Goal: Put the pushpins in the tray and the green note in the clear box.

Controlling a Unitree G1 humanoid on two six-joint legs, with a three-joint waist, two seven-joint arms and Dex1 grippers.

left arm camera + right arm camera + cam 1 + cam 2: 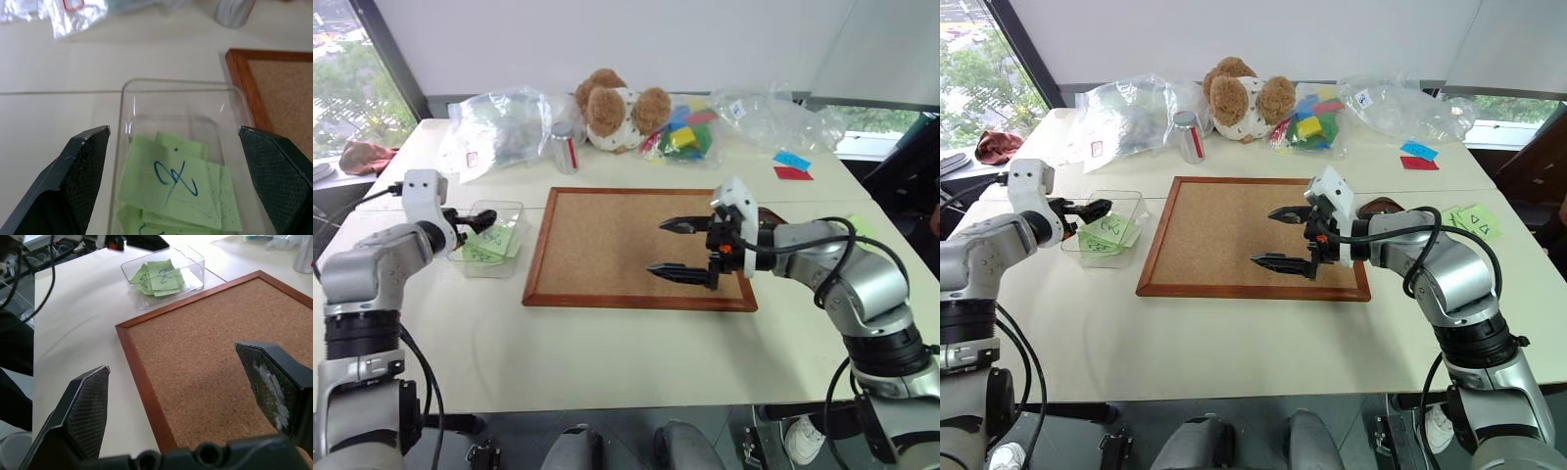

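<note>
While your left gripper (173, 142) hangs with jaws spread wide over the clear box (490, 238), the green note (171, 191) lies inside on other green slips, free of both fingers. At three o'clock from the box, the corkboard (626, 250) edge sits just beside it. Your right gripper (680, 248) gapes empty above bare cork, the tray (1378, 207) beyond its wrist.
</note>
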